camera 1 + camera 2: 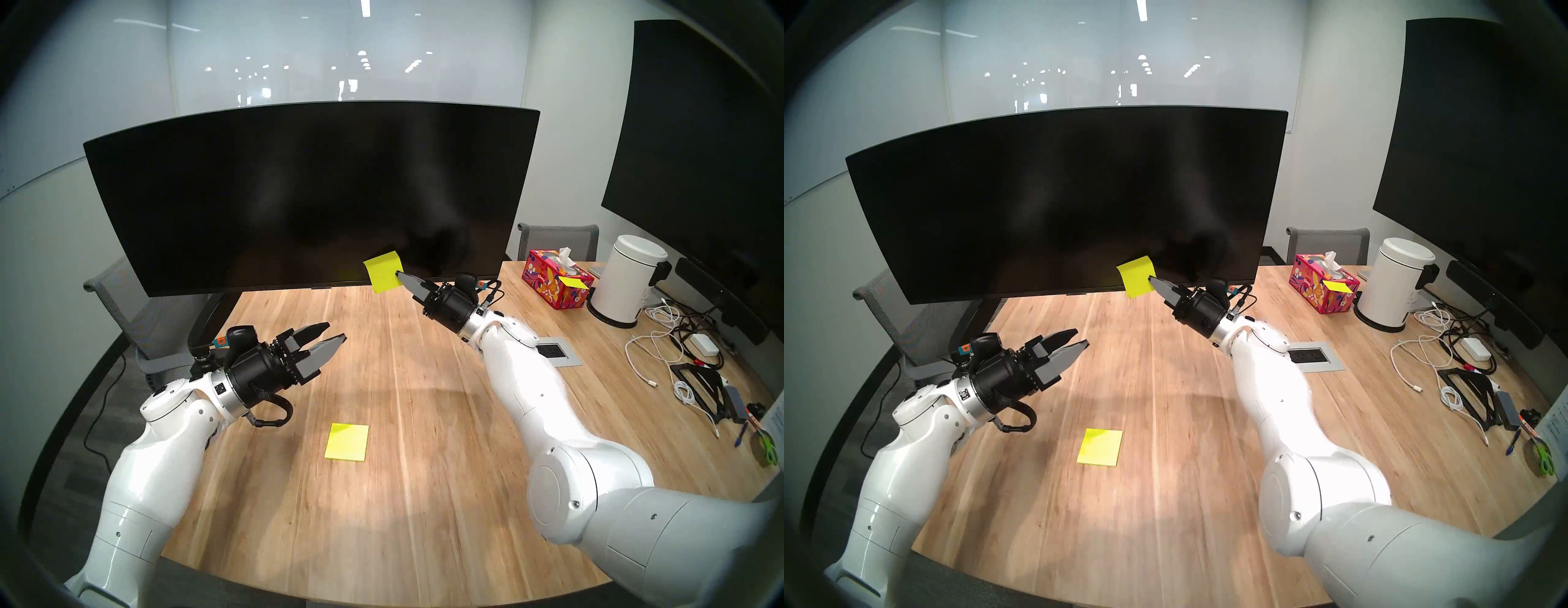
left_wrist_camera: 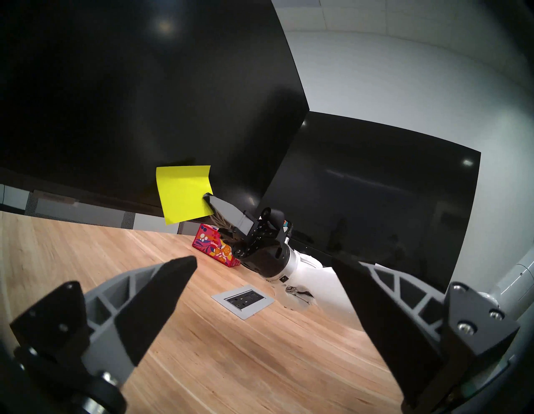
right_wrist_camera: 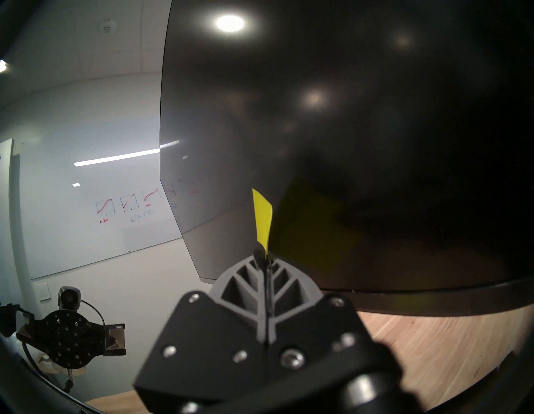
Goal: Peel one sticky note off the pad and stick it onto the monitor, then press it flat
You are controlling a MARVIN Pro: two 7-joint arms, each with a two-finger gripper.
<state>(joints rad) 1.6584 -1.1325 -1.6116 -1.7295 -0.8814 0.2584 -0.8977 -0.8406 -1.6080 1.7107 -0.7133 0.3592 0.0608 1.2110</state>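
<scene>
Sticky note (image 1: 383,271), pinched in right hand (image 1: 401,276)

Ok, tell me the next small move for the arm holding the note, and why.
Probably ease the right gripper forward so the sticky note meets the monitor. The jaws are shut on the note's edge, and it hangs in front of the screen's lower part; the right wrist view suggests it is not yet lying flat. The left gripper is open and empty.

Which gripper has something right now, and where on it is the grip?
The right gripper pinches the sticky note at its right edge, near the lower corner, in front of the monitor. The left gripper is open and empty.
</scene>
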